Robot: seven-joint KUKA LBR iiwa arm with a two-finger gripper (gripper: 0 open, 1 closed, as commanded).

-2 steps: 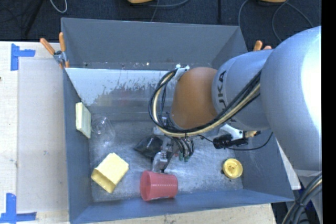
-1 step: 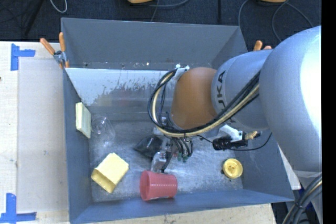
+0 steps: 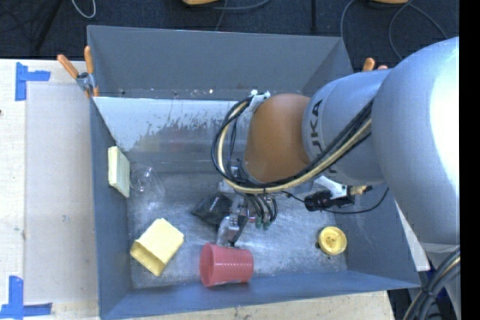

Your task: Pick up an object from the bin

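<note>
My gripper [image 3: 231, 228] hangs low in the middle of the bin, below the orange wrist cover. A dark grey, angular thing [image 3: 209, 208] lies on the bin floor right beside it, to its left, partly under the wrist. Just below the gripper's tip a red plastic cup [image 3: 226, 264] lies on its side near the bin's front wall. I cannot make out whether anything is between the gripper's tips.
A yellow block [image 3: 157, 246] sits at the front left. A pale yellow slab [image 3: 118, 171] leans on the left wall, with a clear plastic piece [image 3: 144, 181] beside it. A small yellow round cap [image 3: 331, 240] lies at the front right. The arm covers the bin's right half.
</note>
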